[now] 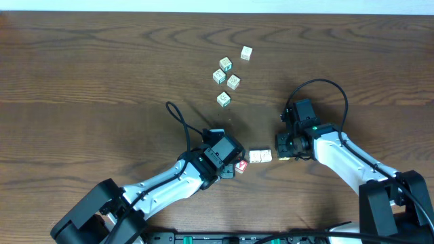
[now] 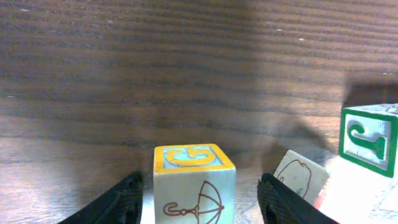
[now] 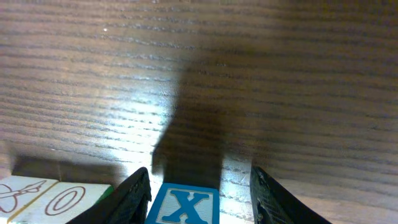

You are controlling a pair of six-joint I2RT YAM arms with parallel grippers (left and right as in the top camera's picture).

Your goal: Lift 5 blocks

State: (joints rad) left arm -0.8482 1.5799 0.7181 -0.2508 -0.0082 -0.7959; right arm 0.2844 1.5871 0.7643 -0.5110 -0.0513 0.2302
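While the left fingers stand wide, a gap either side, the umbrella block sits upright between them on the worktop, yellow-framed face on the far side. The right fingers loosely bracket the X block, letter on the far face, a gap on one side. Tilted red block and cream pair form a side-to-side row between the arms. Bare wood lies ahead; five spare cubes cluster well apart.

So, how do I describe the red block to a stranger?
On the wooden table, small cubes lie in a row between the left gripper and the right gripper. The red block is at the left gripper's end; only it has a red face, its neighbours are pale.
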